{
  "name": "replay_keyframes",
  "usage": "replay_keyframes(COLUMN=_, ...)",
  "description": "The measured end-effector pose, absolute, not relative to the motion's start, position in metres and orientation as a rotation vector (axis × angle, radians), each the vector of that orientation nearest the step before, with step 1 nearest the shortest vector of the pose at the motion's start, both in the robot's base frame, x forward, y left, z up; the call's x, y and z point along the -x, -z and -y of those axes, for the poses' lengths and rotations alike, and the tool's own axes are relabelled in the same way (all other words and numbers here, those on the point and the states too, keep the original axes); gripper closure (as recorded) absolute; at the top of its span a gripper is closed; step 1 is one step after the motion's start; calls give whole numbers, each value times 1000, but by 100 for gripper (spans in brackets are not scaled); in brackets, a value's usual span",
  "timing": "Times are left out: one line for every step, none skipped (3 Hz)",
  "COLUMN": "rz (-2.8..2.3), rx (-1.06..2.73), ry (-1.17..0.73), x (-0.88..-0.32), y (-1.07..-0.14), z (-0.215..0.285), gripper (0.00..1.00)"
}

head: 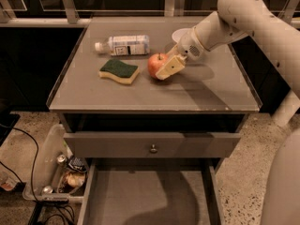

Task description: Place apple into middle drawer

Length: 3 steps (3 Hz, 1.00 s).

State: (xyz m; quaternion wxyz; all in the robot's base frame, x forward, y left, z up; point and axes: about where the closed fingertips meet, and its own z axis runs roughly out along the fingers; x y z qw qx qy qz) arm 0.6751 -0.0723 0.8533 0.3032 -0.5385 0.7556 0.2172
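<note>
The red apple (153,63) is on the grey tabletop (206,90), right of a sponge. My gripper (162,67) reaches in from the right and is shut on the apple; one beige finger (170,67) covers its right side and the other is hidden behind it. The apple rests on the table. The middle drawer (117,203) stands pulled out at the bottom, showing a bare flat grey floor with low side walls. It is well below and in front of the gripper.
A green-and-yellow sponge (119,71) and a lying plastic bottle (123,45) are left of the apple. A white bowl (179,33) sits behind the gripper. The upper drawer front with a knob (153,148) sticks out slightly. A clear bin of cans (60,171) stands on the floor at left.
</note>
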Motion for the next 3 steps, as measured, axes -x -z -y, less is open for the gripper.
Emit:
replay_keyframes(rz=-2003, rx=1427, ry=-576, x=-675, y=-853, z=72, gripper=100)
replay_keyframes(rz=-2004, rx=1426, ry=-568, x=-669, y=-858, z=74, gripper=100)
replay_keyframes(rz=-1979, rx=1415, ry=-547, x=-649, y=-874, z=83, gripper=100)
